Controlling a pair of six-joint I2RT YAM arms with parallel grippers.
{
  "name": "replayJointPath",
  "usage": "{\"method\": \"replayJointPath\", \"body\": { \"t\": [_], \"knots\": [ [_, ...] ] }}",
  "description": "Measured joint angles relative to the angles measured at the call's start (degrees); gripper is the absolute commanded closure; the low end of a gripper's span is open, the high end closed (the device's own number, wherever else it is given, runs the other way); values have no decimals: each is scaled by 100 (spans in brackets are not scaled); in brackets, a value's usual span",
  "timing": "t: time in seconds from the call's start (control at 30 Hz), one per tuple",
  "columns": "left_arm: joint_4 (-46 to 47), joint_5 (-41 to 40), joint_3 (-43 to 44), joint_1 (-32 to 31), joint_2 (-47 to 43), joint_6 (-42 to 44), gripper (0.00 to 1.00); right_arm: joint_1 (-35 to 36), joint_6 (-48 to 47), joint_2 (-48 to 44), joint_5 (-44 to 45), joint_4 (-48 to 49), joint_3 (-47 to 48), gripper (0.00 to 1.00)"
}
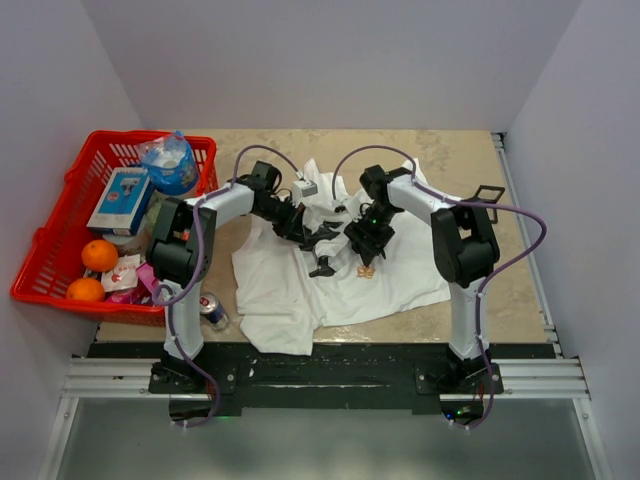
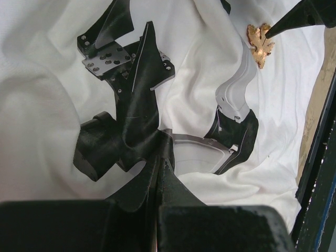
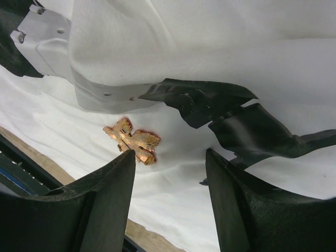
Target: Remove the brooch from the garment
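Worktop [image 1: 510,300]: tan, with a drinks can [image 1: 213,311] lying at the near left corner, well apart from the work.
White T-shirt [image 1: 280,300]: spread rumpled over the worktop, hem toward the arm bases, black print across the middle.
Brooch [image 3: 132,140]: tiny gold-orange leaf-like piece on plain white cloth just this side of the print; apparently still fastened, fixing hidden underneath.
Right fingers [image 3: 110,194]: released and spread wide, poised low over the brooch, nothing grasped; brooch off-centre, touching one fingertip and well clear of the other.
Step in hand: judged to be lining up for the pinch, not yet made.
Doing it well: shift sideways to centre the brooch in the gap; lower only to the cloth surface; close on the brooch's own edges, never on a fold of fabric; then lift slowly and straight, watching for tenting cloth.
Left fingers [image 2: 167,199]: clenched tight, tip down on the black print well to the left of the brooch; any cloth nipped between them, cannot tell.
Use of that arm: firm downward press to hold the shirt flat against the pull.
Risk: snagged or dragged cloth from a hasty tug.
Red basket [image 1: 60,250]: off to the left, holding oranges and packets, out of the way.
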Motion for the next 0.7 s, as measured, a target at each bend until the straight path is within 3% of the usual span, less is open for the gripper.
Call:
{"method": "replayJointPath", "body": {
  "t": [0.7],
  "knots": [
    [0,-2,-15,0,-2,0,100,72,188,2,210,66,-7,42]
  ]
}}
